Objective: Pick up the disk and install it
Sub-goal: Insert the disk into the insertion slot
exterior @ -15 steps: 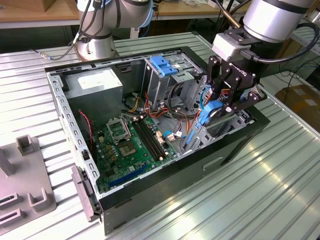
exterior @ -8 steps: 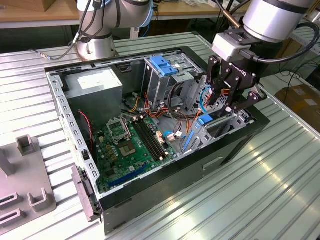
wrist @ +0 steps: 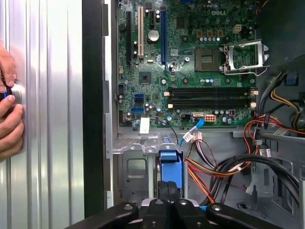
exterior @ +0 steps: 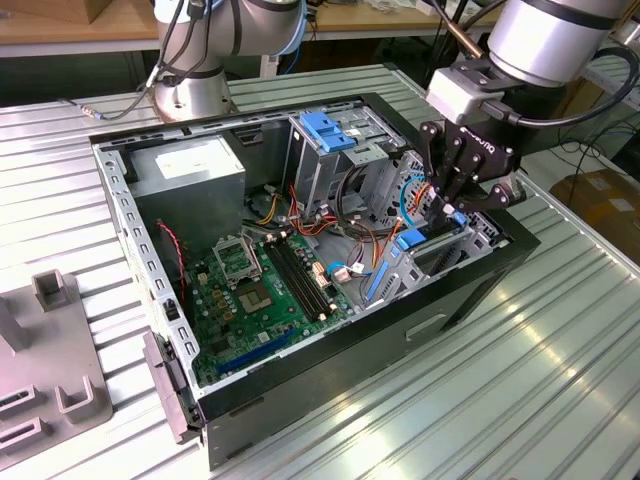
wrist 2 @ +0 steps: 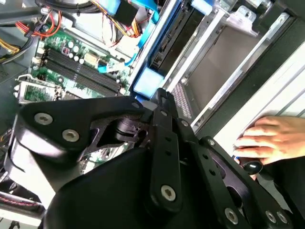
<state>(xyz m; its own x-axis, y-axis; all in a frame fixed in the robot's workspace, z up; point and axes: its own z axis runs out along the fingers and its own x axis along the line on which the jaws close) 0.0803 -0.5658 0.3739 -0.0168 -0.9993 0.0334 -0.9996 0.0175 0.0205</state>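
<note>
The disk sits in the drive bay at the near right corner of the open computer case [exterior: 470, 290]. Its blue plastic end [exterior: 411, 238] faces into the case. That blue end [wrist 2: 147, 82] and the dark body behind it show in the second wrist view, and the blue end [wrist: 170, 168] lies below the motherboard in the first wrist view. My gripper [exterior: 447, 207] hangs just above this corner. Its fingers are shut together, with the gripper's [wrist 2: 159, 95] tips right at the blue end. The gripper [wrist: 170, 187] has no visible gap between its fingers.
Inside the case are a green motherboard [exterior: 265, 280], a grey power-supply box [exterior: 190, 170], an upper metal cage with a blue latch [exterior: 330, 130] and loose cables [wrist: 224, 167]. A person's hand [wrist: 7, 114] rests on the ribbed table beside the case. A grey fixture [exterior: 50, 380] stands at the exterior view's left.
</note>
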